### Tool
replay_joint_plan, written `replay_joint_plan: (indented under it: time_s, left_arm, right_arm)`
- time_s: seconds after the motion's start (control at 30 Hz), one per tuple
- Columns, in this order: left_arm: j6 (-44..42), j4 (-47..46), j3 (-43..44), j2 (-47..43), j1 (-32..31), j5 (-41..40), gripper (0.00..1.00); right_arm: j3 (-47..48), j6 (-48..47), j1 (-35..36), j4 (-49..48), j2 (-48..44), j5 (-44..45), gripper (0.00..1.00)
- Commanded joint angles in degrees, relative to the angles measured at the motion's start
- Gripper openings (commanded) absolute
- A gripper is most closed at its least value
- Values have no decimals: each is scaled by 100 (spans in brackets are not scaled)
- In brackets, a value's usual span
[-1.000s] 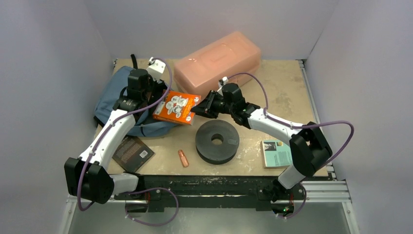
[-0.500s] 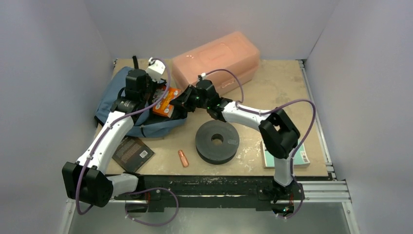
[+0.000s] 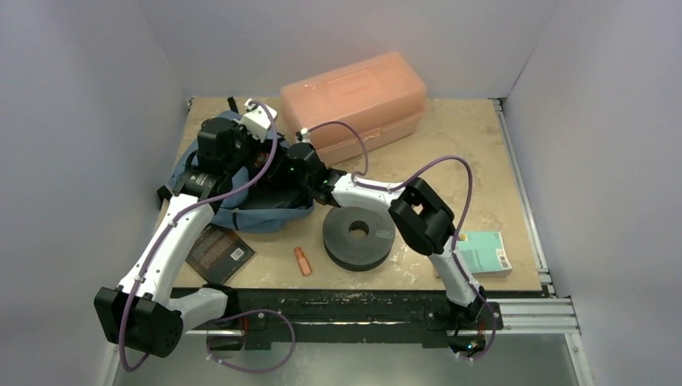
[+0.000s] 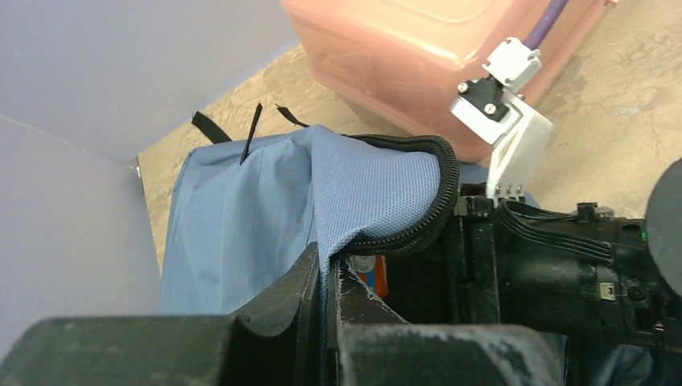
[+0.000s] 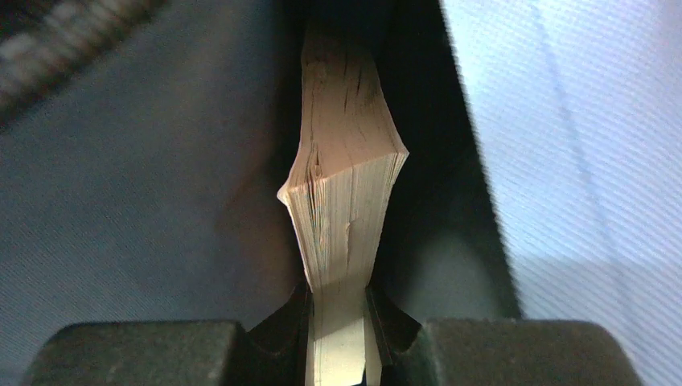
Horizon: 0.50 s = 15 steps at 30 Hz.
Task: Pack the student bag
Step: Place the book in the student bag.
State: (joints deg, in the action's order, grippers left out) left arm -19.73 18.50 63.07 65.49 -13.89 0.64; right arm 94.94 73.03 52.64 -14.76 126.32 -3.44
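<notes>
The right gripper (image 5: 339, 326) is closed on a book (image 5: 344, 185): it pinches the pale page edge at the bottom centre of the right wrist view, and the pages spread a little above the fingers (image 5: 277, 322). On both sides of the book there is blue fabric of the student bag (image 5: 579, 161), so the book is inside the opening of the bag. The left gripper (image 4: 326, 281) is closed too, holding the edge of the bag's fabric just under the black zipper (image 4: 438, 193) and lifting this edge up. In the top view the bag lies at the upper left of the table (image 3: 474, 153), with both arms meeting over it. Just beside it, to the upper right, stands a salmon-pink plastic box (image 3: 354, 88). A black disc with a hole (image 3: 359, 232) is at the centre, a small orange object (image 3: 302, 260) is left of it, a dark book (image 3: 217, 251) is at the lower left, and a teal book (image 3: 482, 253) is at the lower right.
</notes>
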Motion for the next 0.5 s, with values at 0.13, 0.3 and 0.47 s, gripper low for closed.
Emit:
replay_joint_plan:
  time_s: [0.13, 0.3, 0.47]
  left_arm:
    - [-243, -716, 6, -272, 53, 816, 0]
    - [-323, -728, -73, -341, 53, 1142, 0]
    - [-339, -737, -75, -350, 62, 932, 0]
  right_arm:
    - [794, 217, 88, -1322, 262, 694, 0]
    - [1290, 169, 220, -1269, 575, 1242, 3]
    - [1548, 287, 295, -969, 690, 1650, 31]
